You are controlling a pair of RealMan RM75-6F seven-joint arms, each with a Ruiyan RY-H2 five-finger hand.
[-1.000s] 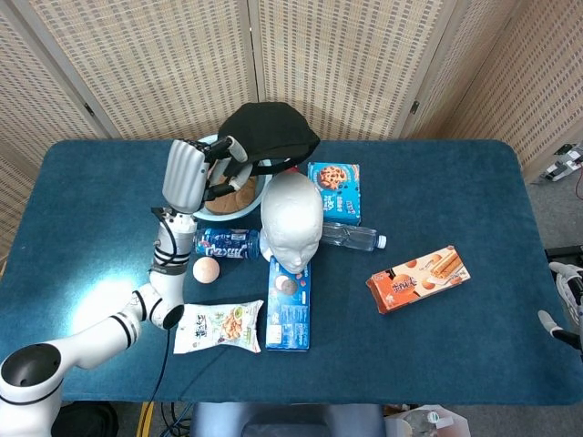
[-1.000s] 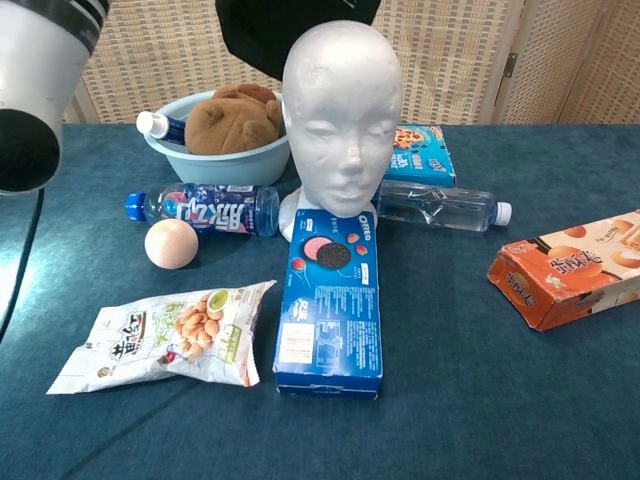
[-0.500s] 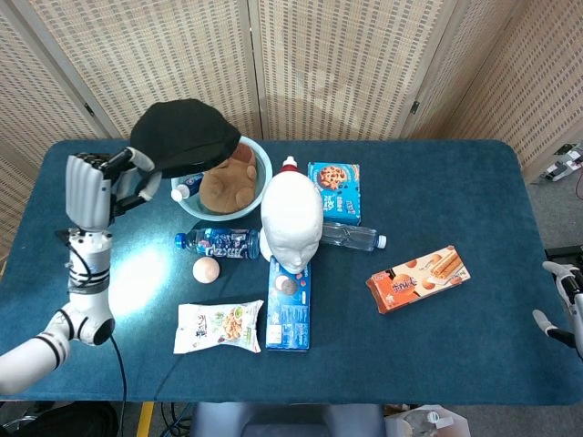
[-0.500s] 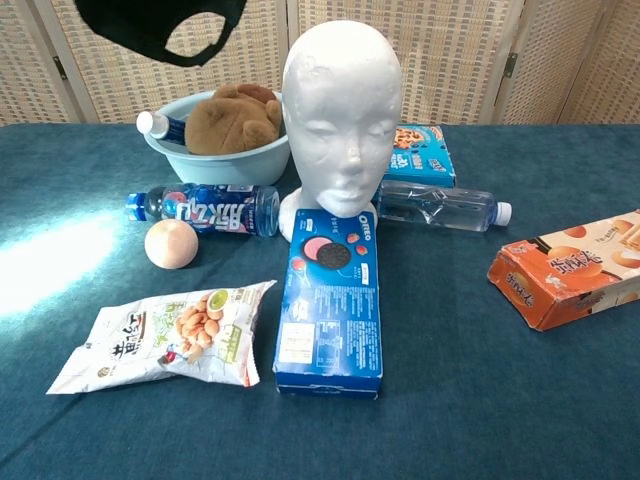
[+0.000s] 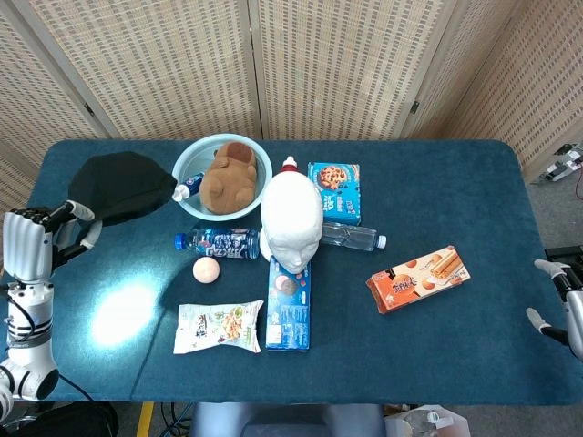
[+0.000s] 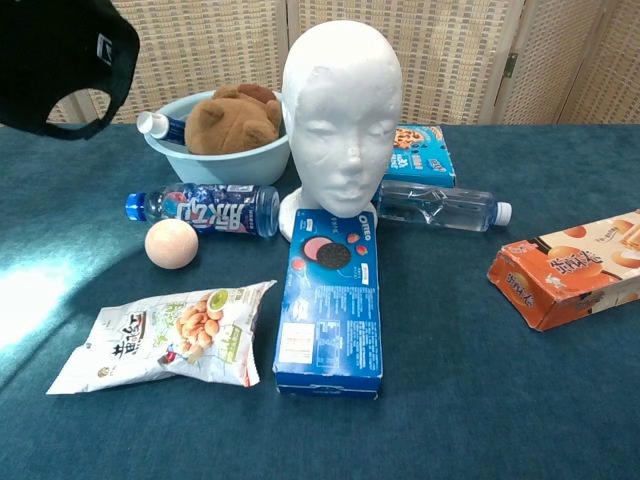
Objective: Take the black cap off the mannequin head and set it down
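Note:
The black cap [image 5: 121, 184] hangs in the air over the table's far left part, held by my left hand [image 5: 29, 244], which pinches its rim. In the chest view the cap [image 6: 55, 60] fills the top left corner, above the table. The white mannequin head [image 5: 291, 221] stands bare at the table's middle, also bare in the chest view [image 6: 341, 110]. My right hand [image 5: 563, 305] shows only as a sliver at the right edge, off the table; its fingers are spread open and hold nothing.
A light blue bowl [image 5: 186, 167] with a brown plush toy [image 5: 226, 176] stands behind the head. Around it lie a drink bottle [image 5: 217, 243], a ball [image 5: 207, 269], a snack bag [image 5: 219, 327], a blue Oreo box [image 5: 289, 304], a cookie box [image 5: 333, 190], a water bottle [image 5: 351, 238] and an orange box [image 5: 417, 278].
My left hand has carried the cap from beside the mannequin head leftward and down, to the far left of the table. The head now stands bare.

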